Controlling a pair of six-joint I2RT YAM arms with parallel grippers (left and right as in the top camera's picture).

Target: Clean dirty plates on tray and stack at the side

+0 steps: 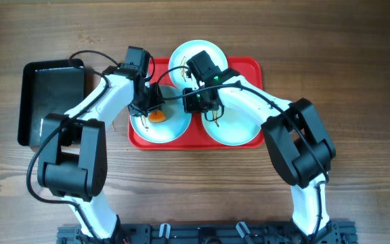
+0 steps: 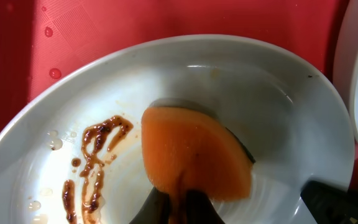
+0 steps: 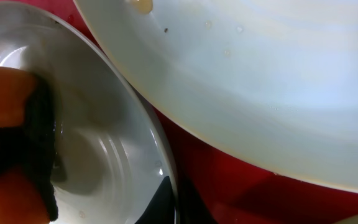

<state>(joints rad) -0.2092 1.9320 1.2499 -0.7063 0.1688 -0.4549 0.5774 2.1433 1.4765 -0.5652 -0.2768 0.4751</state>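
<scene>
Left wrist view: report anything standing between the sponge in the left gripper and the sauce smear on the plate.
Nothing visible does. The orange sponge, pinched in the left gripper, rests on the plate, and only bare wet plate surface separates it from the brown sauce smear beside it.

- The tray [image 1: 251, 68] lies mid-tabletop [image 1: 357, 68].
- On it are a back plate [image 1: 185, 54] at 12 o'clock, overhanging the far rim, a left plate [image 1: 161, 133] at 8 o'clock and a right plate [image 1: 232, 133] at 4 o'clock.
- The left and right plates lie just beside each other, in front of the back plate.
- A sponge [image 1: 156, 116] sits in the left plate, just toward its 12 o'clock.
- In the left wrist view, smears [image 2: 95, 162] lie at the sponge's 9 o'clock.
- A smaller tray [image 1: 49, 88] lies on the tabletop at the tray's 9 o'clock, apart from it.
</scene>
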